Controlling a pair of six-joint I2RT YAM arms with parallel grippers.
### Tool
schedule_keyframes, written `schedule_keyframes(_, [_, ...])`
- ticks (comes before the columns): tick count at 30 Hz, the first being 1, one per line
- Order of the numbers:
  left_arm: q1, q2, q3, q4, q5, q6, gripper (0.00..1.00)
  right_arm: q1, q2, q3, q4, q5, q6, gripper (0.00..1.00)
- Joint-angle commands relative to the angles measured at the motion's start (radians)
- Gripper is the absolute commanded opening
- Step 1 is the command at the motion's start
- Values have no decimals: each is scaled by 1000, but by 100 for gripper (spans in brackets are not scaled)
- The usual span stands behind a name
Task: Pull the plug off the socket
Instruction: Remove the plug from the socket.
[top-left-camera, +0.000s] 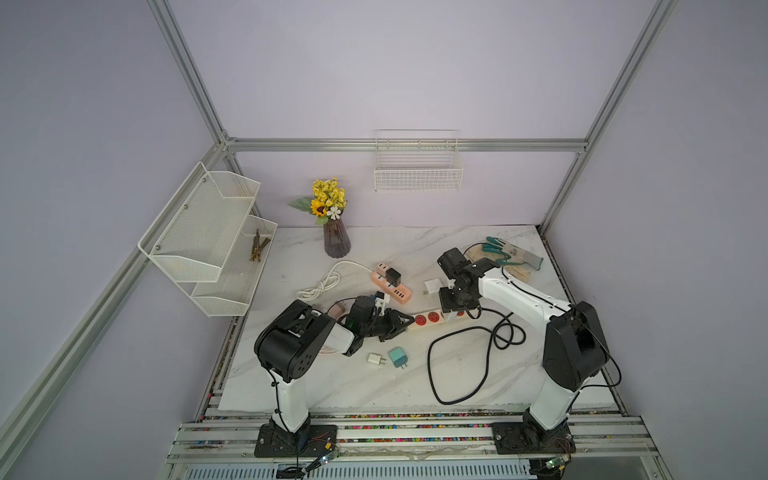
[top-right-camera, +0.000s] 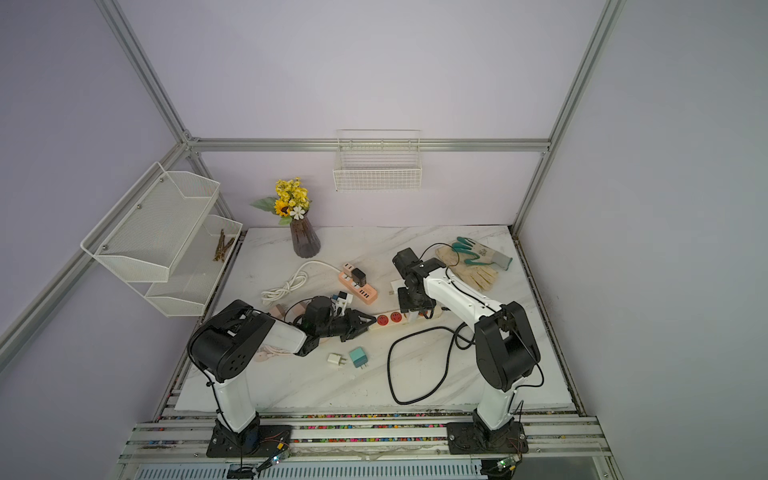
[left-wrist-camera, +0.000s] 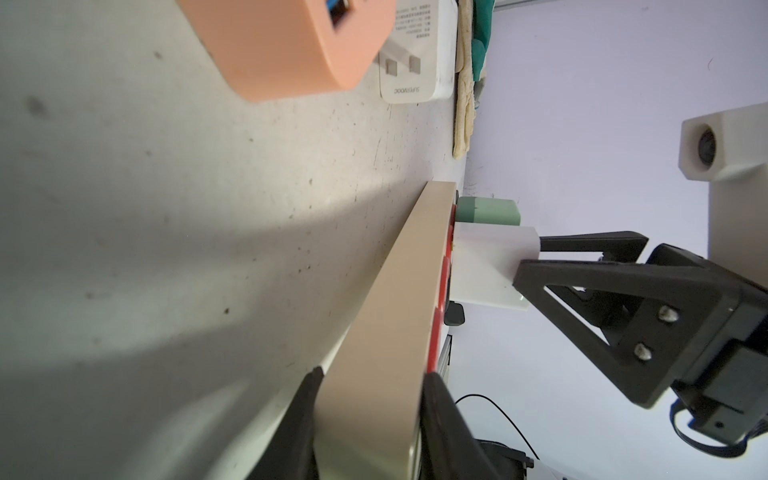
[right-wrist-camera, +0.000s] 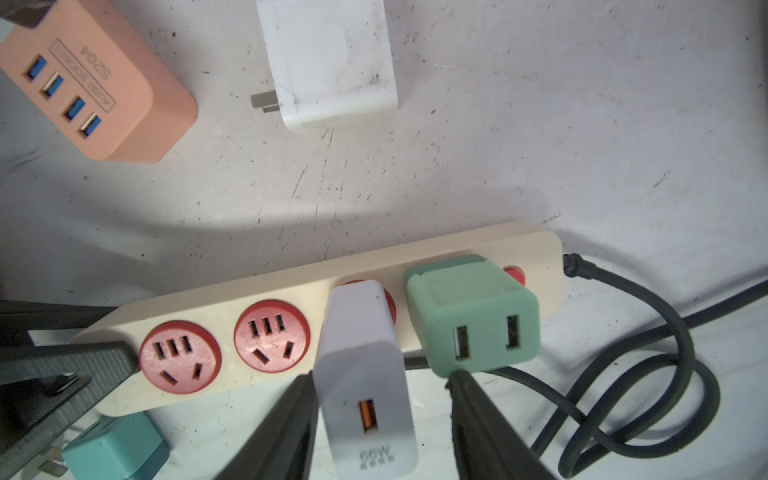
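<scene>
The left arm lies low over the worktop (top-left-camera: 415, 374), the left hand (top-left-camera: 402, 324) clamped on the end of the power strip (top-left-camera: 430, 319). The right arm reaches down, the right hand (right-wrist-camera: 380, 376) part open astride the white plug (right-wrist-camera: 365, 332) seated in that strip. Only the right wrist view shows one finger (right-wrist-camera: 291, 415) touching it, the other apart.

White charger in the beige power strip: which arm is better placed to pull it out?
Right, I'd say: the right hand straddles the white charger, a finger on either side, not yet clamped, so it need only close and pull. The left hand is shut on the power strip, steadying it.
</scene>
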Motion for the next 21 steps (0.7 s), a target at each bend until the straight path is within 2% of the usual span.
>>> schedule_keyframes(1, [-5, 1, -26, -226, -119, 44, 5, 22, -4, -33, 22, -32, 30, 56])
schedule_keyframes(7, [-8, 1, -27, -237, -125, 46, 5, 26, -50, -69, 13, -11, 57, 61])
schedule_keyframes(12, [-10, -1, -29, -237, -125, 45, 5, 26, -18, -83, 76, -38, 44, 59])
schedule_keyframes(19, [-13, -22, -24, -241, -119, 45, 9, 25, 14, -88, 148, -39, 36, 46])
schedule_keyframes(20, [-14, -26, -21, -241, -117, 45, 10, 25, 18, -90, 149, -44, 30, 42])
schedule_keyframes(21, [-14, -30, -18, -235, -110, 43, 13, 26, 19, -93, 150, -43, 26, 34])
